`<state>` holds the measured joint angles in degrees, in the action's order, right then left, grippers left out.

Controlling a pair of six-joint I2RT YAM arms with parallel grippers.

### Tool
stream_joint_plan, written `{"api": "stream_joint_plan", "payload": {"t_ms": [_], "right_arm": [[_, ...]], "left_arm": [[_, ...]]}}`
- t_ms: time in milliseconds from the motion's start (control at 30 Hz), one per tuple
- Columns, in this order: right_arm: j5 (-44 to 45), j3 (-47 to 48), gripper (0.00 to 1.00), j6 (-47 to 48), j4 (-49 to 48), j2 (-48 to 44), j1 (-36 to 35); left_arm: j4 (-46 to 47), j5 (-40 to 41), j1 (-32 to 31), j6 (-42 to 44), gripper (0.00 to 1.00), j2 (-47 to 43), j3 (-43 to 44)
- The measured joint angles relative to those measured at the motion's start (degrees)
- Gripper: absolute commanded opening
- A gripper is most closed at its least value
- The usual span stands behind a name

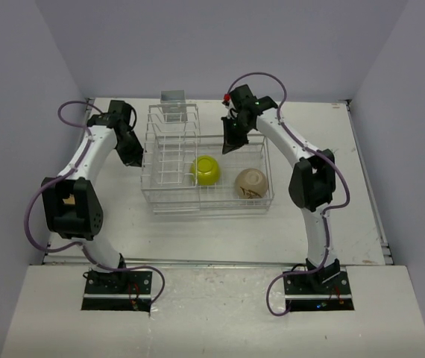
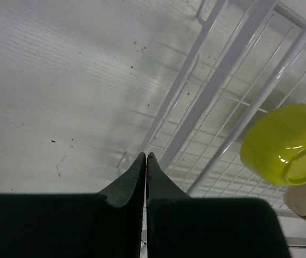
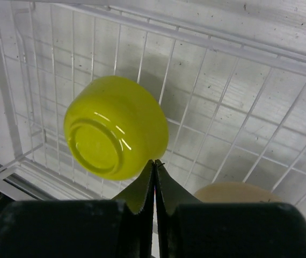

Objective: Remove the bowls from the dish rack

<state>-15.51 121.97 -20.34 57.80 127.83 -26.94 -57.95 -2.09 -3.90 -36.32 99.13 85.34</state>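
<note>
2 bowls sit in the basket section of the dish rack (image 1: 169,153), which stands mid-tabletop (image 1: 197,233): a yellow-green bowl (image 1: 206,171), tilted with its base showing, and a tan bowl (image 1: 250,183) beside it. The right wrist view hides most of the tan bowl behind the right hand (image 3: 154,171), and the left wrist view cuts it off at the frame edge. Dark marks on its side are too small to read. Both hands are closed and hold nothing, the left hand (image 2: 146,163) over bare tabletop beside the rack and the right above the rack. A small grey object (image 1: 174,98) behind the rack is hard to make out.
</note>
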Motion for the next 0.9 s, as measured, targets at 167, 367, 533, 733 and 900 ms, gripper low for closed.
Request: {"api": "stream_joint_plan", "payload": {"t_ms": [167, 367, 533, 733, 900], "right_arm": [[0.0, -3.7, 0.0, -0.2, -0.5, -4.4, 0.0], [0.0, -10.3, 0.0, -0.2, -1.3, -5.0, -0.7], [0.0, -11.9, 0.0, -0.3, -1.6, -5.0, -1.8], [-0.8, -10.2, 0.0, -0.8, -2.0, -3.7, -4.6], [-3.4, -4.3, 0.0, -2.1, -2.6, 0.7, -7.5]], "left_arm": [[-0.2, 0.0, 0.0, 0.0, 0.0, -2.0, -0.7], [-0.5, 0.1, -0.3, 0.0, 0.0, -2.2, -4.5], [-0.7, 0.2, -1.1, 0.1, 0.0, -2.2, -5.5], [-0.7, 0.1, -2.7, 0.2, 0.0, -2.2, -5.6], [-0.8, 0.6, -4.1, 0.5, 0.0, -2.1, -5.6]]}}
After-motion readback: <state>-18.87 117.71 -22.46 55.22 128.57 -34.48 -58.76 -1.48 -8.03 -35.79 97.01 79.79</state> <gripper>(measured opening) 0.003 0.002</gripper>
